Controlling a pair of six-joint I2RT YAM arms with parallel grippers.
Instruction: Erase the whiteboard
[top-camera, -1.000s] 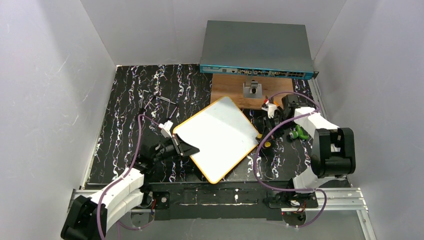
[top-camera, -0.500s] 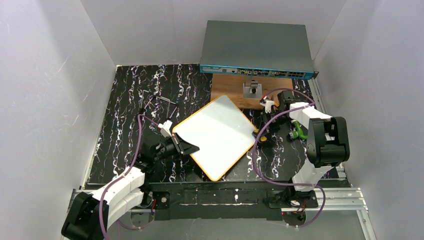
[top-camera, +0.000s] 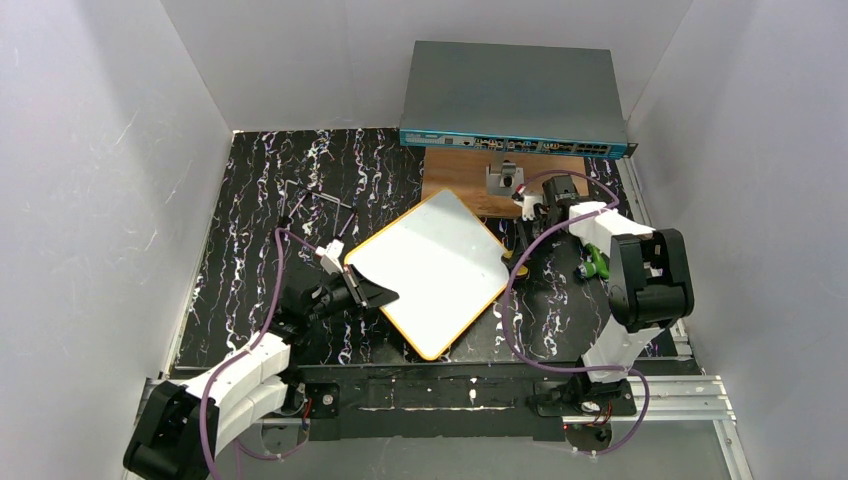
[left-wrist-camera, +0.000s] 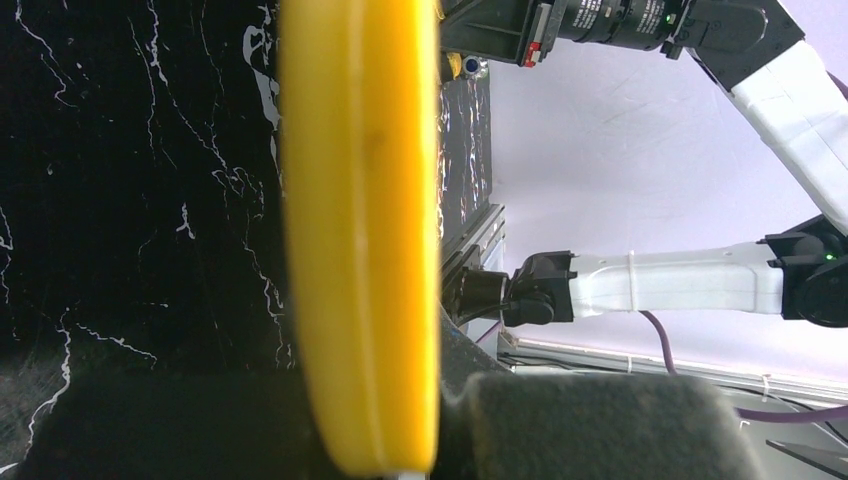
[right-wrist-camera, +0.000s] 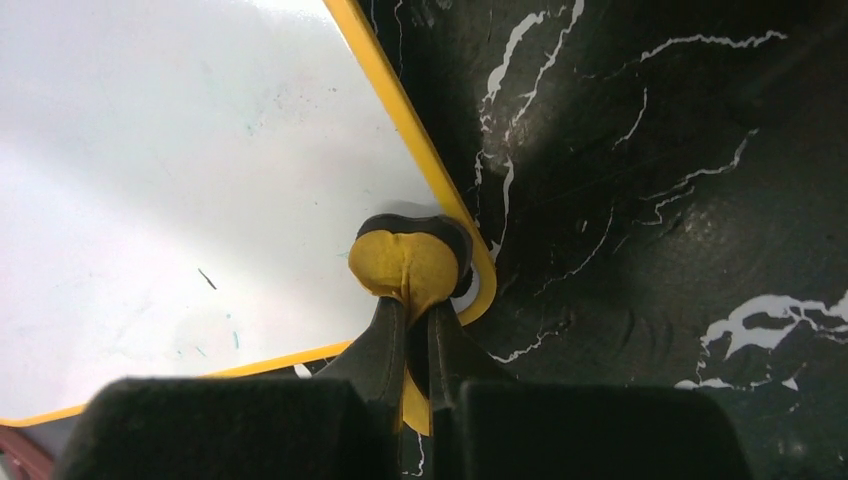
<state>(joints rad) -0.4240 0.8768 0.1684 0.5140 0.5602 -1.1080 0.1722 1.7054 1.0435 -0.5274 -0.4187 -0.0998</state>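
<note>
The whiteboard (top-camera: 428, 272) lies turned like a diamond on the black marbled table, white with an orange-yellow rim. My left gripper (top-camera: 362, 296) is shut on its left edge; the left wrist view shows that yellow rim (left-wrist-camera: 360, 230) edge-on between the jaws of the left gripper (left-wrist-camera: 372, 425). My right gripper (top-camera: 519, 254) is shut on a small yellow eraser pad (top-camera: 512, 263) at the board's right corner. In the right wrist view the right gripper (right-wrist-camera: 412, 303) pinches the yellow pad (right-wrist-camera: 408, 262) against the corner rim. The board surface (right-wrist-camera: 150, 190) shows only faint green-blue specks.
A grey network switch (top-camera: 510, 95) stands at the back, with a brown wooden board (top-camera: 460, 178) and a small metal part (top-camera: 503, 178) in front of it. A green object (top-camera: 597, 265) lies at the right. Thin black wire pieces (top-camera: 320, 205) lie left of centre. White walls enclose the table.
My right arm has drawn in toward the far side, sliding the yellow pad up along the board's right corner. The board shifted slightly. The left gripper kept its hold.
</note>
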